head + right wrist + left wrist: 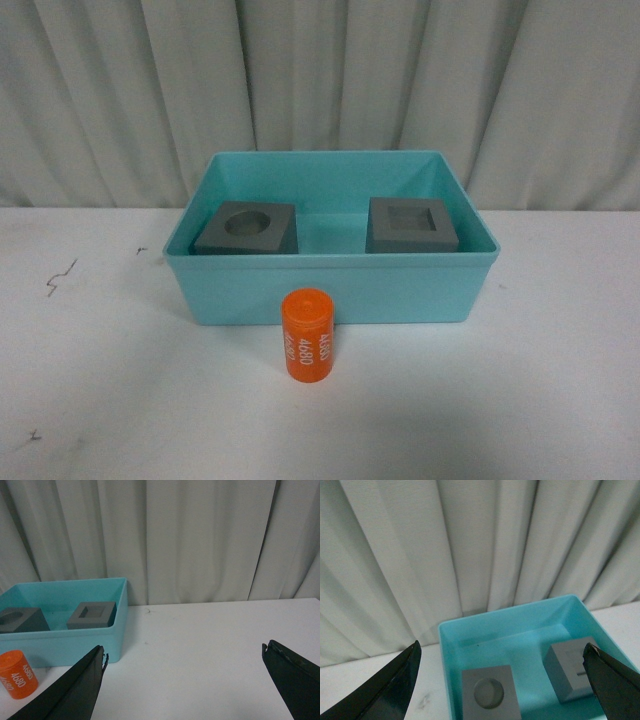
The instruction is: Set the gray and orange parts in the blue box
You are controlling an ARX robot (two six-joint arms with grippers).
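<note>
Both gray cubes (247, 229) sit in the blue box (400, 290). The orange cylinder (307, 335) stands just outside its near wall. My left gripper (500, 647) and right gripper (183, 649) are spread wide and empty, so I should grab it next

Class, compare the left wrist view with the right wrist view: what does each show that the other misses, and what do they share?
Only the left wrist view: the open left hand. Only the right wrist view: the open right hand and the orange cylinder, standing on the white table outside the blue box. Both: the blue box, holding the round-recess gray cube and the square-recess gray cube, and the pale curtain behind.
</note>
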